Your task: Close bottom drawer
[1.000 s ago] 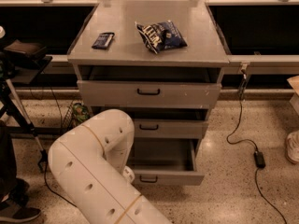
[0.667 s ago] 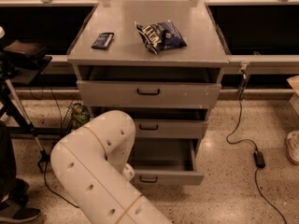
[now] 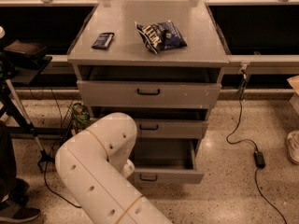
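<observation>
While the grey bottom drawer (image 3: 173, 175) gapes, a smooth white arm (image 3: 100, 171) seemingly hides the hand, grip unclear.

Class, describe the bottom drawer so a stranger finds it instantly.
Find the grey cabinet with a snack bag on top; the white arm, hiding the pincer, stands low at its left. The bottom drawer is the lowest of three, the one pulled furthest out, tray showing.

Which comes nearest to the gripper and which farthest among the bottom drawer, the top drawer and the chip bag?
The gripper is hidden behind the arm, low at left.
1. The bottom drawer, right beside it.
2. The top drawer, above.
3. The chip bag, on the cabinet top.
</observation>
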Tool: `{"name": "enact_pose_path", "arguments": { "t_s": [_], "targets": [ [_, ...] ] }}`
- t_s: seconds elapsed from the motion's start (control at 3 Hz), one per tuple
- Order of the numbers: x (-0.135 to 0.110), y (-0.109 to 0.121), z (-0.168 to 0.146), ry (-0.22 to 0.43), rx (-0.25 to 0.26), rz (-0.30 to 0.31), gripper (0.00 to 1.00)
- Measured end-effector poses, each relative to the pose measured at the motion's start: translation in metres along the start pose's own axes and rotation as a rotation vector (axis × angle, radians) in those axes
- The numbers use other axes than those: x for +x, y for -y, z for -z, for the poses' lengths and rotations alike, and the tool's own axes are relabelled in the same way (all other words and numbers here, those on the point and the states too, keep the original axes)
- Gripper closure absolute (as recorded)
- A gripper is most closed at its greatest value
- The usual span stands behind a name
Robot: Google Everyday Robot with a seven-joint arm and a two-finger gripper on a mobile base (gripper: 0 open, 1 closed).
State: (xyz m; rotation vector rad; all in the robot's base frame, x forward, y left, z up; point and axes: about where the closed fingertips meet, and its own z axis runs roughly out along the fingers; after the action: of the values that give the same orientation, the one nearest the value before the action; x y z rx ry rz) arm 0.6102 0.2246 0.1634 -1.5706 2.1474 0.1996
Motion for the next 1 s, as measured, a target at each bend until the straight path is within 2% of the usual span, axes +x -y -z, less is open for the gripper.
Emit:
{"name": "enact_pose_path", "arguments": {
  "t_s": [0.33,0.67,1.0],
  "targets": [
    [-0.002,0.011,-0.003,-0.019,0.014,-0.010,0.58],
    [-0.018,0.033,-0.007,-0.024,0.048,-0.014,0.35],
    [-0.018,0.032,-0.006,-0.024,0.048,-0.014,0.11]
  ]
}}
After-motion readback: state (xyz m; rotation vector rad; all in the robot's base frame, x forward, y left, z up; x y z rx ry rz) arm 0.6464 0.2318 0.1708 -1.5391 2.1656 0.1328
